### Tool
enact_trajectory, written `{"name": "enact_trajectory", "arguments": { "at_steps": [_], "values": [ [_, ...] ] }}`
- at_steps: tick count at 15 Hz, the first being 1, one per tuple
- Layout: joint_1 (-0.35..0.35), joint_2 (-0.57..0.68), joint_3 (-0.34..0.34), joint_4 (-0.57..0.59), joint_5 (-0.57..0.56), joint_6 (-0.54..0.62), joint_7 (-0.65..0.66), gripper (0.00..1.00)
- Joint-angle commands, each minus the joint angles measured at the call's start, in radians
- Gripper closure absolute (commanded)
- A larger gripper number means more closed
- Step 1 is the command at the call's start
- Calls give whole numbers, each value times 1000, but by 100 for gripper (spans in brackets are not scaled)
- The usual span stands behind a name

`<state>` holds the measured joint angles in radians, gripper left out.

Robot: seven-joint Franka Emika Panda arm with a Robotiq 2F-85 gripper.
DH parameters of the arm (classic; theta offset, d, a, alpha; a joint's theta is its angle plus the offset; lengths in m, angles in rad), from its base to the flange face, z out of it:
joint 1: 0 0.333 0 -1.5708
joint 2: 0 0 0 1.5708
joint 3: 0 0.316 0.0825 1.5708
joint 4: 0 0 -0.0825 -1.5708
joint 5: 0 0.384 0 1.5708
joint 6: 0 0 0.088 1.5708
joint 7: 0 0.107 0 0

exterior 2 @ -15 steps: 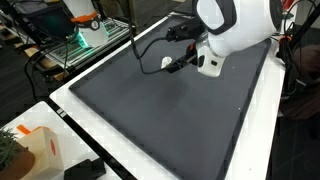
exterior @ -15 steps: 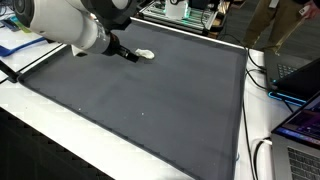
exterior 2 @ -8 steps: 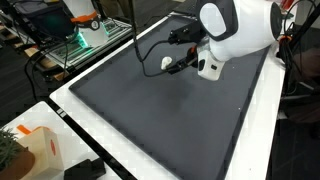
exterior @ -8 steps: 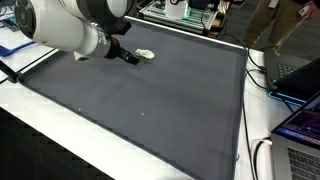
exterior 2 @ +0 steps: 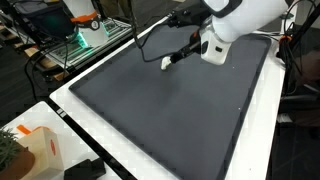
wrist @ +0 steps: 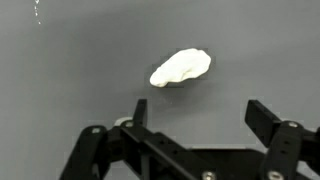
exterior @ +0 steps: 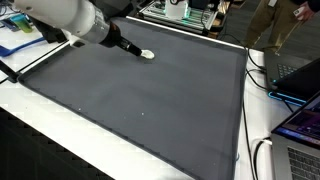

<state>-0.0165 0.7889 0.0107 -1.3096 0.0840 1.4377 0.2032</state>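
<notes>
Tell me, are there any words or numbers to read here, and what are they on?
None can be read.
Mat and white lump: no writing.
Box: an orange mark, too blurred to read.
Screen: glowing, too blurred to read.

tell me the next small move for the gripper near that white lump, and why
Probably raise the gripper up and away, leaving the white lump on the mat. In the wrist view the jaws stand open and empty, and the lump lies on the grey mat just beyond the fingertips, not between them.
</notes>
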Motion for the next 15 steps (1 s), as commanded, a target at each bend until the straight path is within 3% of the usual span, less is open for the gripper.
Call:
{"name": "enact_trajectory", "arguments": {
  "at_steps": [1,11,12,15],
  "values": [
    [2,-198,-4,-235,17,74,-55,0],
    [-4,-628,-8,-687,120,330,-89,0],
    [0,-506,-8,-536,92,243,-76,0],
    [0,-595,-8,-631,95,292,-75,0]
  ]
}}
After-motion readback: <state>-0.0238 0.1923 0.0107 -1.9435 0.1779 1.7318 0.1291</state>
